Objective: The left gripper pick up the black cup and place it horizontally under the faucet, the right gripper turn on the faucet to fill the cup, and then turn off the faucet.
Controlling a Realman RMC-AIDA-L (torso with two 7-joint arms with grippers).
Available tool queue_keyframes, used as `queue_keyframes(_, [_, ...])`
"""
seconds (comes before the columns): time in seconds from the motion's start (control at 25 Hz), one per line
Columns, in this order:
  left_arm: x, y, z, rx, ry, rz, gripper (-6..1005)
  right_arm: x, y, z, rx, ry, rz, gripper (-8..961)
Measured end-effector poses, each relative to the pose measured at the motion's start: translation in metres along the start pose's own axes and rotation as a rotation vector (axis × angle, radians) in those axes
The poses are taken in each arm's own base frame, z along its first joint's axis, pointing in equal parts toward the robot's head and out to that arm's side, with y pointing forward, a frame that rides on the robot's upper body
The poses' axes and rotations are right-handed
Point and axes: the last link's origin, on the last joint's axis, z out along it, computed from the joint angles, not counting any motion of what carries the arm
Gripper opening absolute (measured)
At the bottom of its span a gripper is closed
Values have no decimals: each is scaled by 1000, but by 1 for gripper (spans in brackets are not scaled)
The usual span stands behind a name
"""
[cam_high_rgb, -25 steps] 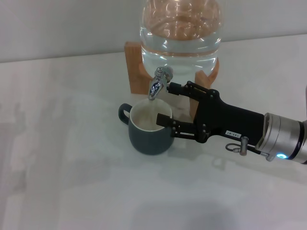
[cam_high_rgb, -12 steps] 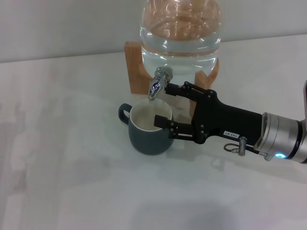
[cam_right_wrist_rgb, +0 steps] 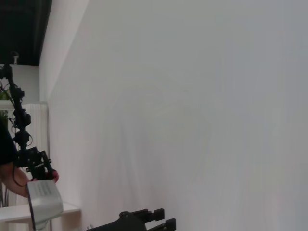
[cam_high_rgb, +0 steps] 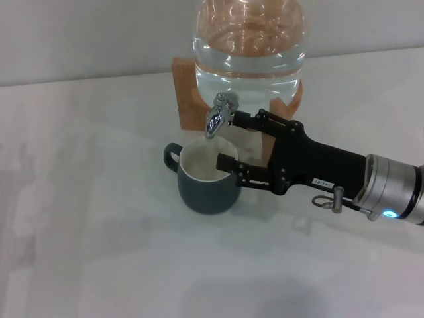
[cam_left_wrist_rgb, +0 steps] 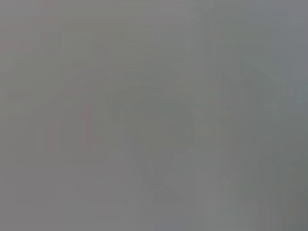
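The black cup point(cam_high_rgb: 207, 177) stands upright on the tabletop point(cam_high_rgb: 93, 252), mouth up, handle pointing away from the right pincer point(cam_high_rgb: 233, 141), directly beneath the faucet point(cam_high_rgb: 218, 114) spout. The faucet is fitted to the water jar point(cam_high_rgb: 250, 46) on its wooden stand point(cam_high_rgb: 189, 99). The right pincer is spread wide: upper finger touching the faucet's side, lower finger at the cup's near rim, gripping nothing. Left pincer not visible.
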Motion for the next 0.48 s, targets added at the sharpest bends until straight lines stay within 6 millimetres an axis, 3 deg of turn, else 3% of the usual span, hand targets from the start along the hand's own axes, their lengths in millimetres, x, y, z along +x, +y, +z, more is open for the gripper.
queue_keyframes(0.48, [-1,0,0,-1,-4,2,488,-4,-2,-8,17,-11,-15,855])
